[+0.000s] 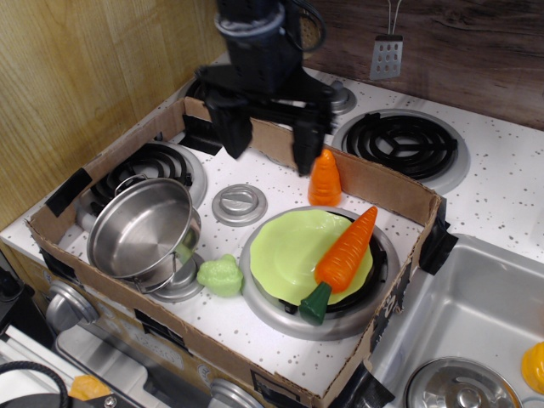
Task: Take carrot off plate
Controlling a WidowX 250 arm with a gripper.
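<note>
Jaws spread wide, empty, above plate.

Bright, even light overhead — glare on the steel pot; the gripper, upper centre, is motion-blurred, everything else sharp.

You are looking at a toy kitchen; coil burners and knobs sit in a speckled white stovetop; a sink lies at its right; a spatula hangs on the dark wood backsplash; a steel pot rests on one burner.
</note>
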